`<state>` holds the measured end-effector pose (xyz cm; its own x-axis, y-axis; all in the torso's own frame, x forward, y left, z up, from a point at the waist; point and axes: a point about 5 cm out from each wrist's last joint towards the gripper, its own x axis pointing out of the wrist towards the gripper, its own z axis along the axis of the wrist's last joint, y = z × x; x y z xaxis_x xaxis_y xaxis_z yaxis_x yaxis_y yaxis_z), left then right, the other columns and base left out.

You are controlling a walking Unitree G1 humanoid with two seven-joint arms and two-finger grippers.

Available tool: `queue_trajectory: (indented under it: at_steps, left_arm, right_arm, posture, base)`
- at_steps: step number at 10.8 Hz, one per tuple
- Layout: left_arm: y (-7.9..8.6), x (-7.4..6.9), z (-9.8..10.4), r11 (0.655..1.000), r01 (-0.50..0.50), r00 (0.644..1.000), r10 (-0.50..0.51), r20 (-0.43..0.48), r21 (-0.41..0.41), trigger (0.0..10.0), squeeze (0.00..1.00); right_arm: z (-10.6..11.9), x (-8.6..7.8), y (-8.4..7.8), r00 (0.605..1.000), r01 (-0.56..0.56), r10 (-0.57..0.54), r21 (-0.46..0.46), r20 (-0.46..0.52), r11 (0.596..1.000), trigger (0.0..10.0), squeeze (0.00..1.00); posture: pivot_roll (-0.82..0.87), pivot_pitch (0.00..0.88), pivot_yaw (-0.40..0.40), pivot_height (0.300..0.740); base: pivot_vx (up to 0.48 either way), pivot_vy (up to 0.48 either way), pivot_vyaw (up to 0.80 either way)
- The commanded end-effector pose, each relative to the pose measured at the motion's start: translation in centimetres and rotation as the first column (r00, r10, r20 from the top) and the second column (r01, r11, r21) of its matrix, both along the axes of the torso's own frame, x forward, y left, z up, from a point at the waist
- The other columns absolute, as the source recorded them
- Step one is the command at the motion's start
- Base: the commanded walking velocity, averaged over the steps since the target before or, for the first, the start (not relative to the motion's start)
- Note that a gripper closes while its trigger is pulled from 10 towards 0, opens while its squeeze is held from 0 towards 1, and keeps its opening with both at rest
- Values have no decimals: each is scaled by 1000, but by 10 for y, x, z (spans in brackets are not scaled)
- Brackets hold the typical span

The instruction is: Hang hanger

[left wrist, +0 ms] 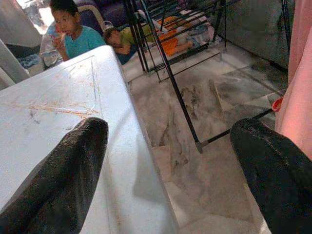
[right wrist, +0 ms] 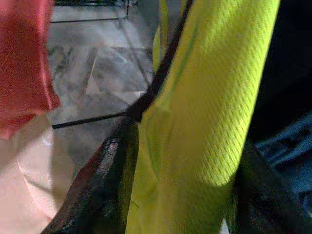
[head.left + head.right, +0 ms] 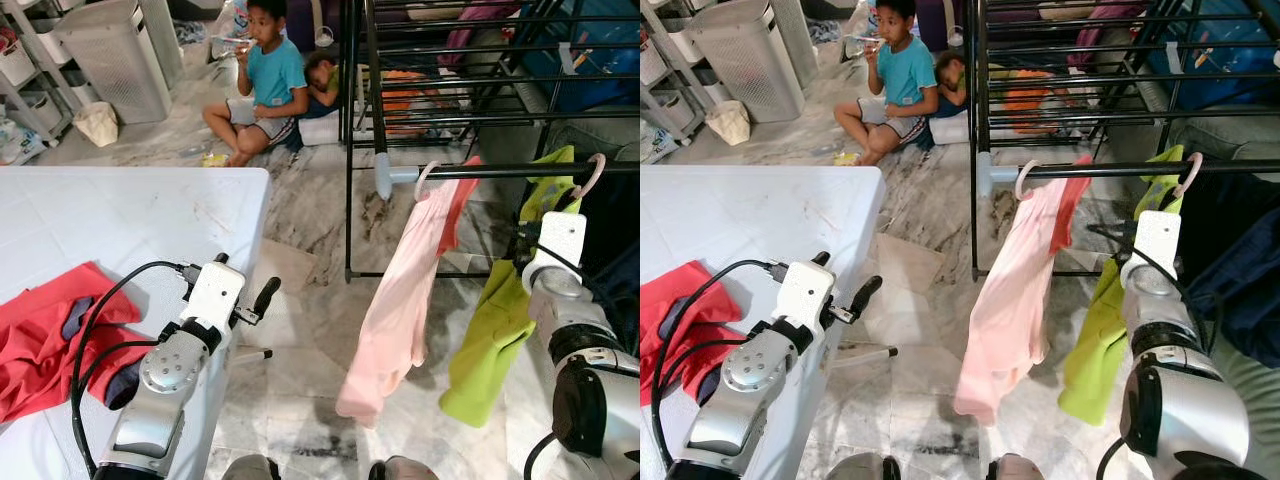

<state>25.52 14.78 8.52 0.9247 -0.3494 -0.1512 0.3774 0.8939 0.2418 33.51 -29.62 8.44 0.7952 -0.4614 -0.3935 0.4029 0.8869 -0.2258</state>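
Hanger hook is sitting over the rack's rail, just above your right tool, which is open around the lime-green shirt; left tool is hanging released, well apart.

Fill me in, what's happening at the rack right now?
The right gripper is up at the rail, its fingers around the lime green shirt, whose hanger is hooked over the rail. A pink garment hangs beside it. The left gripper is open beside the white table, where a red garment lies.
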Motion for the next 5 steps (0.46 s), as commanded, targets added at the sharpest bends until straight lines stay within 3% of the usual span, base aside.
queue_trajectory:
  at_steps: [1, 5]
  left_arm:
    - [1, 1, 0, 1000, -5, 1000, 5, -2, 14, 10000, 0]
    - [-2, 3, 1, 1000, -4, 1000, 4, 13, 17, 10000, 0]
  right_arm:
    - [0, 1, 0, 1000, 15, -15, 26, 1, 1000, 0, 0]
    - [6, 2, -5, 1000, 13, -13, 14, 22, 1000, 0, 0]
  posture:
    - [50, 64, 50, 740]
    - [51, 57, 40, 740]
  base:
    - [0, 0, 0]
    - [0, 0, 0]
